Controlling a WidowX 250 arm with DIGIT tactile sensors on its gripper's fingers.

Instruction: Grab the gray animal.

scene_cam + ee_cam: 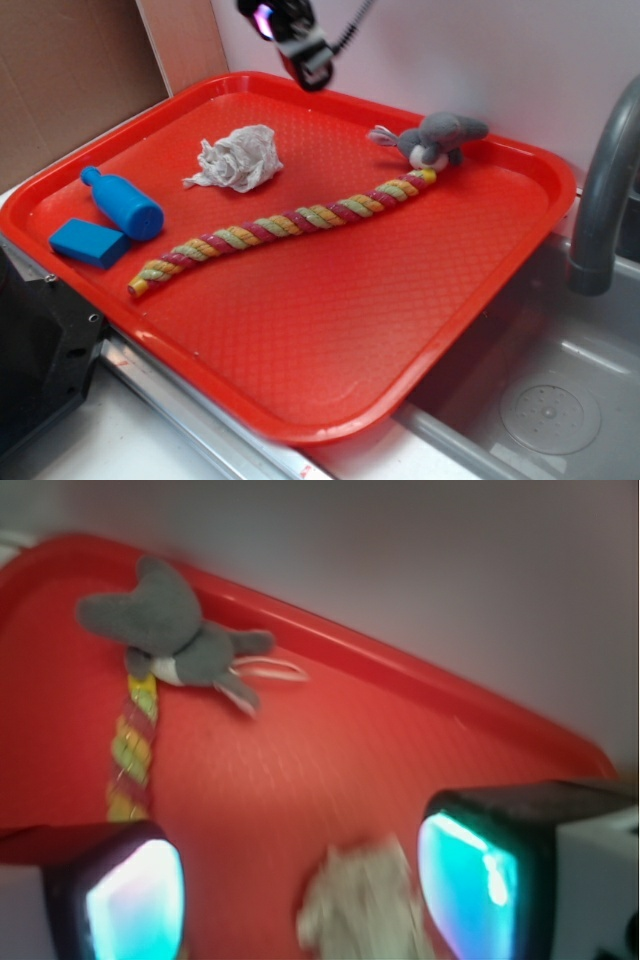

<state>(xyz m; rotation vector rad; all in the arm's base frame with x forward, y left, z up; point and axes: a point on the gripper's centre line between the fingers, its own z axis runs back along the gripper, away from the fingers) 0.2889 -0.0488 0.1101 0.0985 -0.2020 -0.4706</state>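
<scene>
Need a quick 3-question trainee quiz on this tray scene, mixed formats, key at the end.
1. True or false: the gray animal lies at the far end of the twisted rope, near the red tray's back rim.
2. Multiple choice: in the wrist view, what sits between the fingers of the hand? A) blue bottle B) crumpled paper wad C) blue block
3. Fill in: the blue bottle and blue block lie at the tray's ____ corner in the exterior view.

Key: 1 true; 2 B; 3 left. The hand hangs open above the tray, holding nothing.
</scene>
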